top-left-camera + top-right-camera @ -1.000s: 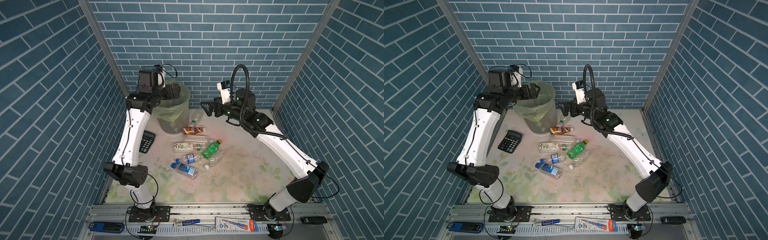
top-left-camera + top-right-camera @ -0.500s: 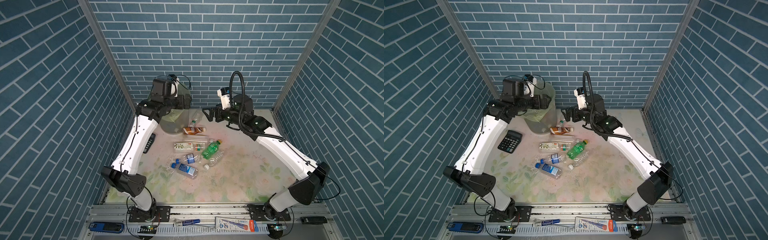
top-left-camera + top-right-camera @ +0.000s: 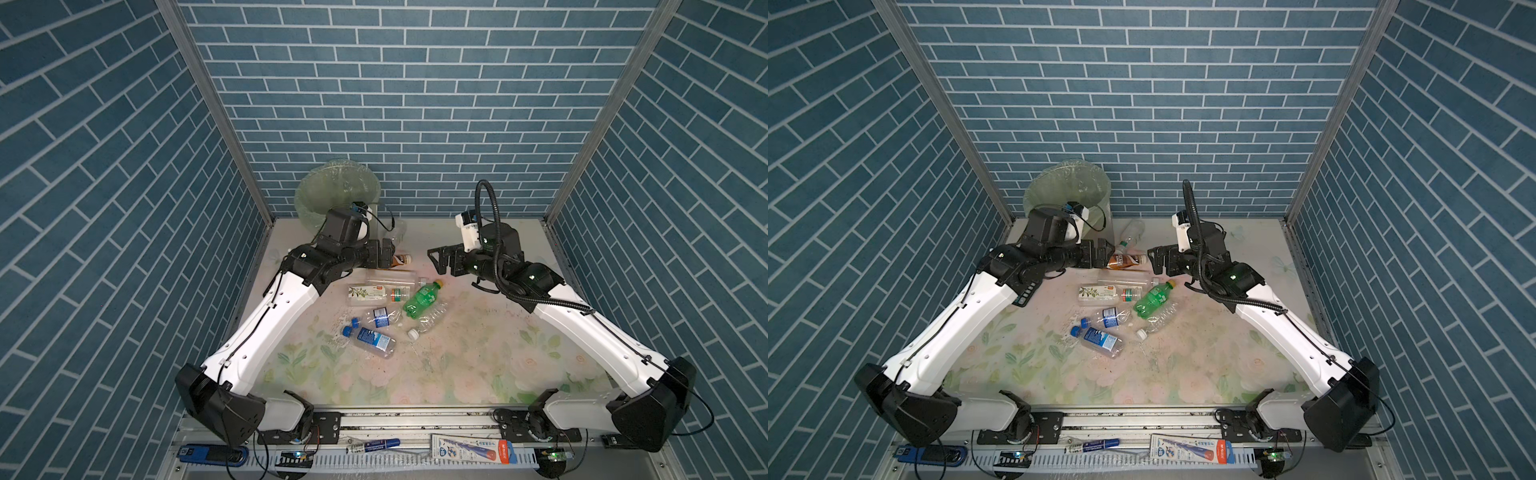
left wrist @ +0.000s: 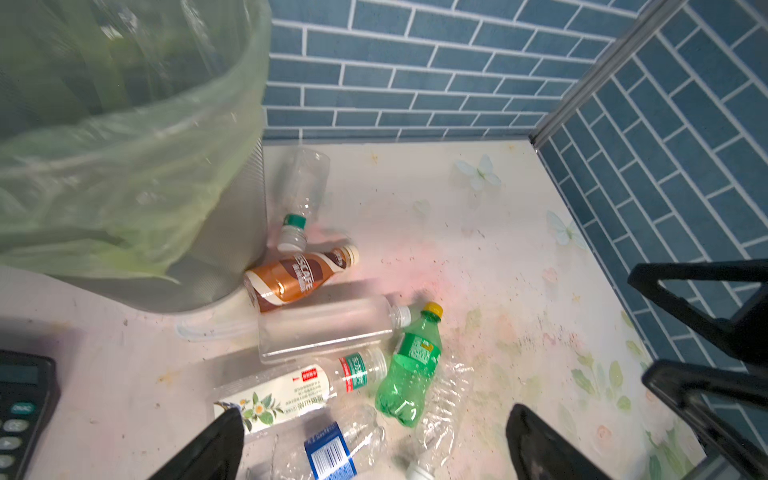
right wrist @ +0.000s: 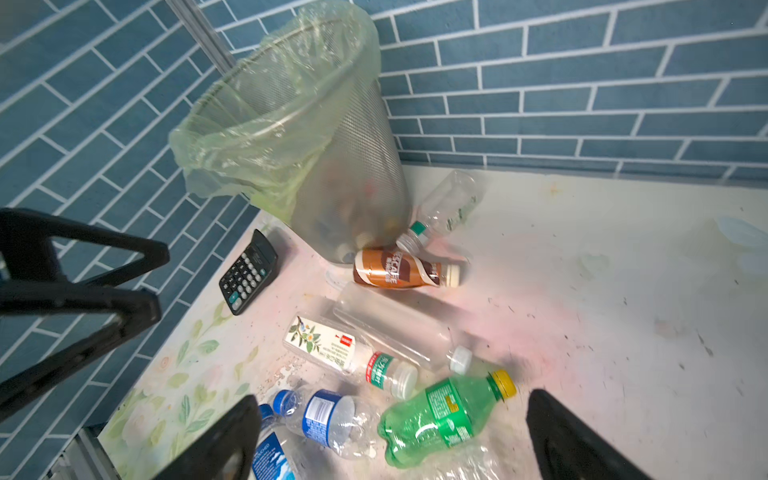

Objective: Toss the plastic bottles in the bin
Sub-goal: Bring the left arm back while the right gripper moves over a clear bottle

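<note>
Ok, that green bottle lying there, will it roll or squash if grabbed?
The green bottle lies on its round side, so a push would probably roll it. It looks empty, so likely light and apt to give under a squeeze. Its yellow cap is on, which may stiffen it.

Close against the foot of the bin (image 5: 353,174) lay a brown bottle (image 4: 297,276) and a clear bottle (image 4: 305,183), and just out from them a square clear bottle (image 4: 328,328), a green bottle (image 4: 409,374) and others crowded the desk (image 4: 478,249) with little room between. The left gripper (image 3: 1105,251) and right gripper (image 3: 1152,262) hung above that heap, fingers spread, a clear gap between them. Beside the bin along the back wall the desk was bare; a calculator (image 5: 249,272) lay on its other side.
</note>
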{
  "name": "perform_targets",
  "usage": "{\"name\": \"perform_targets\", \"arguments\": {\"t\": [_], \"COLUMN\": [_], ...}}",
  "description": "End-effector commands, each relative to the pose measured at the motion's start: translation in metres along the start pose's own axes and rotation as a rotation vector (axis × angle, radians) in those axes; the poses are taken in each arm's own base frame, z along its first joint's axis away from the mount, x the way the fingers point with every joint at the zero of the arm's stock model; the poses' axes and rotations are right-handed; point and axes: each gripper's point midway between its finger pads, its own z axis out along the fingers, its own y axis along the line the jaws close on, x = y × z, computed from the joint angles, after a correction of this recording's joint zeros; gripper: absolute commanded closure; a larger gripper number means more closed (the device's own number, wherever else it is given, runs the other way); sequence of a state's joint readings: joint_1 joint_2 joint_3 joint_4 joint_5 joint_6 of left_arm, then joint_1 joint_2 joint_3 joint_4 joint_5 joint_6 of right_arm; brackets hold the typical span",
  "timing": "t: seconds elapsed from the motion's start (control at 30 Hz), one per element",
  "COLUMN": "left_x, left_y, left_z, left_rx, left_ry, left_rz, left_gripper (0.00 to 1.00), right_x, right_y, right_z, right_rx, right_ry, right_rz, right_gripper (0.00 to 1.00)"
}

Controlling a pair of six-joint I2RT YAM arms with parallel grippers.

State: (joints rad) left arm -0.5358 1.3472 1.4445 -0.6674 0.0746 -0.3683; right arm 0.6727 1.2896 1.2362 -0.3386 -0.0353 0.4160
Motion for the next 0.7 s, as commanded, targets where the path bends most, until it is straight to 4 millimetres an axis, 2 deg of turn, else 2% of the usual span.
{"name": "perform_targets", "arguments": {"t": [0.0, 0.13, 0.37, 0.5, 0.67], "left_x": [0.012, 0.041, 0.087, 0.103, 0.095], "left_y": [-0.012, -0.017, -0.019, -0.016, -0.026], "left_z": [0.001, 0.009, 0.025, 0.044, 0.06], "left_rx": [0.022, 0.019, 0.035, 0.033, 0.05], "left_ry": [-0.028, -0.001, 0.026, 0.046, 0.058], "left_rz": [-0.045, -0.057, -0.096, -0.102, -0.079], "left_gripper": [0.01, 0.01, 0.01, 0.01, 0.01], "right_x": [0.046, 0.093, 0.155, 0.174, 0.179], "right_y": [-0.033, -0.057, -0.068, -0.071, -0.066], "right_z": [0.0, 0.004, 0.031, 0.048, 0.068], "right_rx": [0.133, 0.196, 0.181, 0.175, 0.152], "right_ry": [0.085, 0.125, 0.227, 0.267, 0.318], "right_rz": [0.117, 0.209, 0.28, 0.29, 0.279], "right_gripper": [0.01, 0.01, 0.01, 0.01, 0.01]}}
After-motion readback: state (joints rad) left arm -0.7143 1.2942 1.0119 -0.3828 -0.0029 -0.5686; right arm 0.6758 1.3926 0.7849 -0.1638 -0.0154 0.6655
